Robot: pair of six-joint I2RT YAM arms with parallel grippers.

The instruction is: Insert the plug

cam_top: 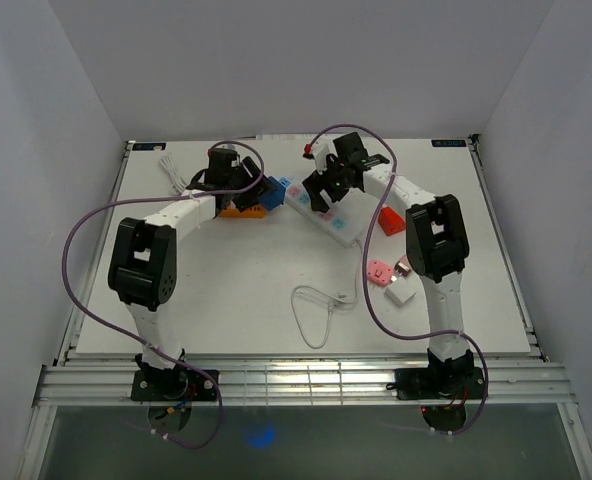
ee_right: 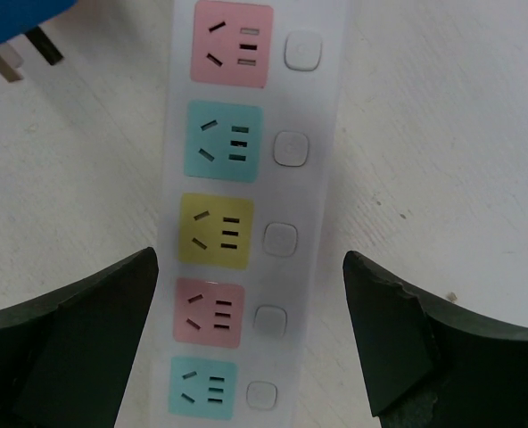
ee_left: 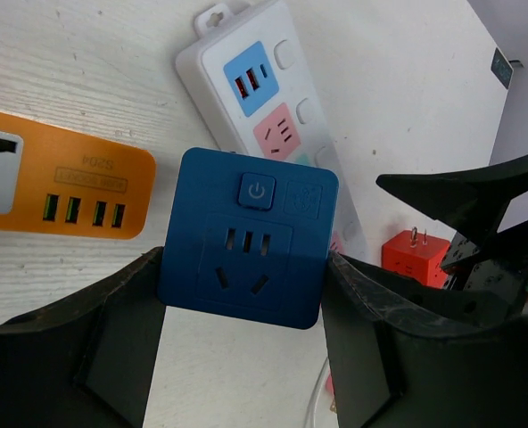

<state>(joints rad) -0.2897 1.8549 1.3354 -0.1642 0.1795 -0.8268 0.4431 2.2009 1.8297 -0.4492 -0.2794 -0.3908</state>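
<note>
My left gripper (ee_left: 244,272) is shut on a blue plug adapter (ee_left: 246,236), its socket face and power button toward the wrist camera. In the top view this adapter (cam_top: 273,193) hangs just left of the end of the white power strip (cam_top: 328,216). Its metal prongs (ee_right: 21,55) show at the top left of the right wrist view. My right gripper (ee_right: 246,330) is open above the strip (ee_right: 286,134), one finger on each side of it and apart from it. The strip has several pink, teal and yellow sockets, each with a button.
An orange USB power strip (ee_left: 59,183) lies left of the blue adapter. A red plug cube (cam_top: 392,220) sits right of the white strip. A pink piece (cam_top: 379,271), a white piece (cam_top: 400,296) and a loose white cable (cam_top: 316,312) lie nearer the front.
</note>
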